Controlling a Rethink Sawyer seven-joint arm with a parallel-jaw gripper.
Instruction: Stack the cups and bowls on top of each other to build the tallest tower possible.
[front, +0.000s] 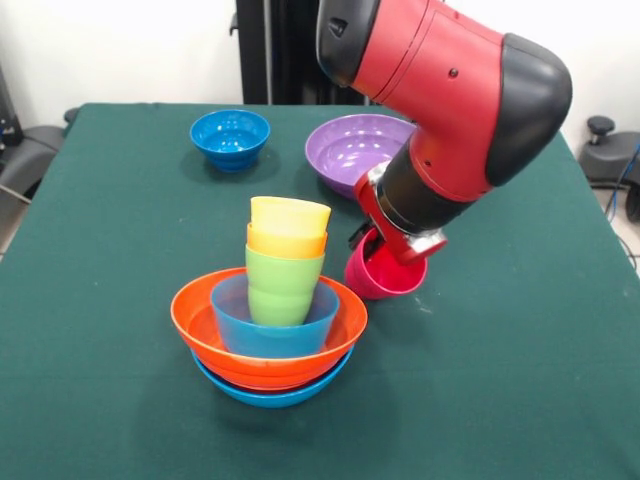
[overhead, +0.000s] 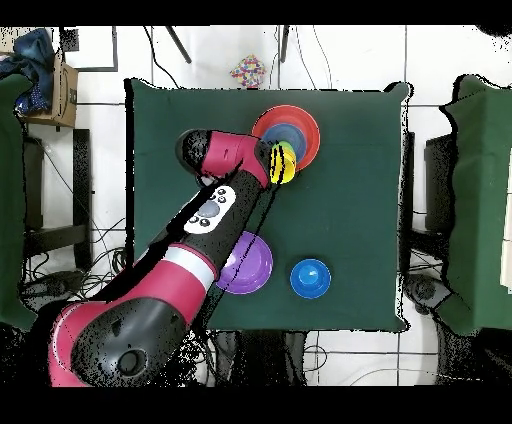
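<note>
The tower (front: 270, 330) stands front-centre: a wide light-blue bowl, orange bowls, a smaller light-blue bowl (front: 275, 320), then green (front: 283, 285), orange and yellow (front: 290, 213) cups. From overhead the tower (overhead: 293, 135) lies at the far side. My gripper (front: 385, 255) is just right of the tower, shut on the rim of the magenta-pink cup (front: 388, 278), which hangs tilted close above the cloth. The wrist hides most of the fingers. Overhead, the arm (overhead: 225, 165) covers the cup and gripper.
A purple bowl (front: 352, 150) and a dark-blue bowl (front: 230, 137) sit upright on the green table (front: 520, 380) behind the tower; they also show overhead, purple (overhead: 250, 268) and blue (overhead: 310, 278), near the robot's base.
</note>
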